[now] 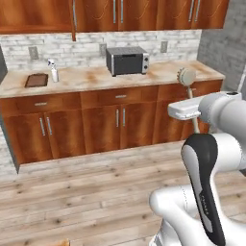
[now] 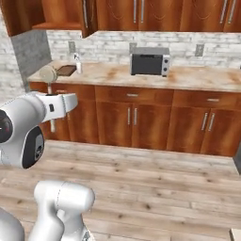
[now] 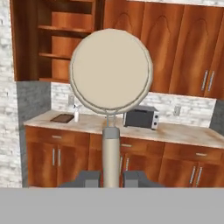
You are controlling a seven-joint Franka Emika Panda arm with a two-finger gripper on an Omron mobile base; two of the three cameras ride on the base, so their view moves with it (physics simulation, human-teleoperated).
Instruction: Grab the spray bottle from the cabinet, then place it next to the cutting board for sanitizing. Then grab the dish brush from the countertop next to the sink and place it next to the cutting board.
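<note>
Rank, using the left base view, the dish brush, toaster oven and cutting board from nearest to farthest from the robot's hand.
1. Dish brush: held in the hand, upright.
2. Toaster oven: mid-counter, left of the hand.
3. Cutting board: far left end of the counter.

This was a home kitchen, rendered rather than filmed. A long bench (image 1: 96, 77) of beige stone with rust-orange marbling ran along the wall above reddish-brown lower cupboards (image 1: 101, 127) with steel bar handles and shallow drawers. Matching wall cupboards (image 2: 160, 14) hung overhead, one of them an open cabinet (image 3: 57, 43) with plank shelves. A pale brick backsplash (image 1: 72, 48) carried wall sockets (image 1: 32, 52). On the bench stood a grey toaster oven (image 1: 127, 60), a dark cutting board (image 1: 36, 80) and a white spray bottle (image 1: 53, 71). The floor (image 1: 72, 197) was pale wooden planking.
</note>
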